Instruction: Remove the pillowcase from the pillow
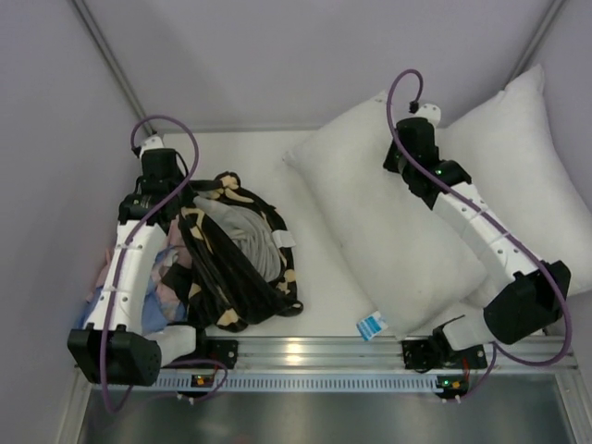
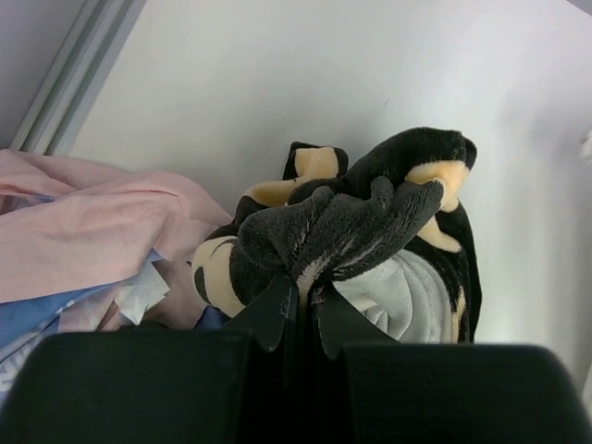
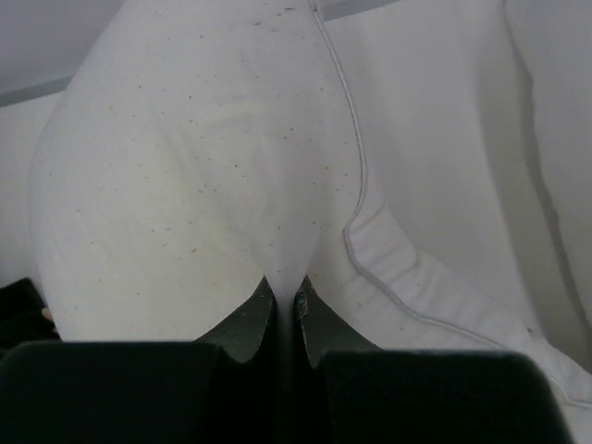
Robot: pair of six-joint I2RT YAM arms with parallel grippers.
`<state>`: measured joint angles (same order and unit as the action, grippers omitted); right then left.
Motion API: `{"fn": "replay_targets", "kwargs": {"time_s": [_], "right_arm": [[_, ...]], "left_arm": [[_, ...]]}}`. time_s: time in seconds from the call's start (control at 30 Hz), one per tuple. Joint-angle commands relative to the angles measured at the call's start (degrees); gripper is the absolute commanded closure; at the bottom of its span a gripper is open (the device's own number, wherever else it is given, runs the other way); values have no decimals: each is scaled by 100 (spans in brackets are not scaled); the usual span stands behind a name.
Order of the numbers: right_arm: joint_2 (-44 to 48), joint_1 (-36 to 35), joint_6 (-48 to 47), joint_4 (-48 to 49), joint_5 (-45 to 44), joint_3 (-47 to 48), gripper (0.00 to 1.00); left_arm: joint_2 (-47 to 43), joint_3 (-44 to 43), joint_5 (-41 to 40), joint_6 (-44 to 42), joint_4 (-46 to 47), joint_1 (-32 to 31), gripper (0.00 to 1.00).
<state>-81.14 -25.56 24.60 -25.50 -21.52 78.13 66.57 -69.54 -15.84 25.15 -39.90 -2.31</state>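
- Pillowcase (image 2: 370, 213) plush was bunched between the fingers of the left gripper (image 2: 302, 298), which were pressed together on a gathered fold of black-and-tan fabric at the far end of the heap.
- Outward from that pinch, the pillowcase lay crumpled on the left of the table (image 1: 314, 277), with its pale grey lining showing through the opening. A pink cloth (image 2: 92, 231) and a blue cloth (image 2: 37, 319) lay just beside it on the left, under the left arm.
- The right gripper (image 3: 285, 294) was likewise clamped, nipping a ridge of the white pillow (image 1: 388, 231) near its far edge.
- From that grip the pillow stretched toward the near edge, where its blue-and-white label tag (image 1: 370, 326) stuck out. A second white pillow (image 1: 523, 157) lay behind it on the right, touching it.
- Bare table showed between cover and pillow, and nothing white showed inside the cover. The stripping therefore looked essentially complete, with the pull-apart at its end.
- The next move probably called for both grippers to let go. The left should release before lifting, so the plush would not drag along.
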Motion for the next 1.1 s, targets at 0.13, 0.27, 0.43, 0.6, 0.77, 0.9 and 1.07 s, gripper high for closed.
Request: {"fn": "replay_targets", "kwargs": {"time_s": [0.13,0.27,0.43,0.6,0.77,0.9,1.07], "right_arm": [[-235,754,124,-17,-1554,476,100],[-332,1158,80,-26,-1909,247,100],[-323,1413,10,-26,-1989,89,100],[54,1301,-376,-78,-1066,124,24],[1203,492,-570,-78,-503,-227,17],[1961,-141,-544,114,664,-858,17],[2489,-597,-158,746,2931,-1817,17]], "left_arm": [[480,-332,520,166,527,28,100],[550,-455,766,236,781,28,100],[630,-569,1301,394,931,28,100],[884,-570,2663,474,1212,-199,100],[1482,-640,3454,-53,1195,-1192,60],[1272,-342,3210,-474,1195,-1991,16],[107,89,639,-134,618,-2248,1]]}}
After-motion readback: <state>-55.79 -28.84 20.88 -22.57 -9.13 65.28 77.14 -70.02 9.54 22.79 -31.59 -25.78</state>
